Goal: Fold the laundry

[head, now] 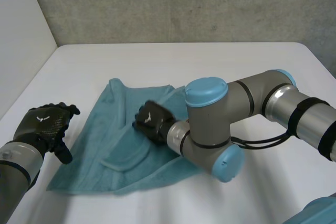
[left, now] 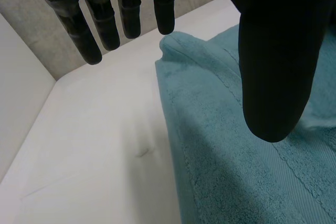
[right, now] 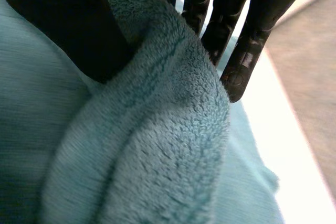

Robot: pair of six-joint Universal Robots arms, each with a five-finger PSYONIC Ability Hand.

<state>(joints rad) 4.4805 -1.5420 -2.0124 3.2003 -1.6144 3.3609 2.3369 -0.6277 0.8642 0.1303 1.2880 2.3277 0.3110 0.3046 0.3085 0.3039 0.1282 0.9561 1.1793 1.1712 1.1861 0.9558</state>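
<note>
Your towel (head: 100, 135) lies rumpled on the table (head: 210, 66), barely folded: your right hand (head: 152, 121) pinches a ridge at its centre, your left hand (head: 44, 124) hangs loose-fingered and empty at its nine o'clock, and most of the folding is yet to do.

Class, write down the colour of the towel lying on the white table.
The towel is plain teal; the head view shows it best.
</note>
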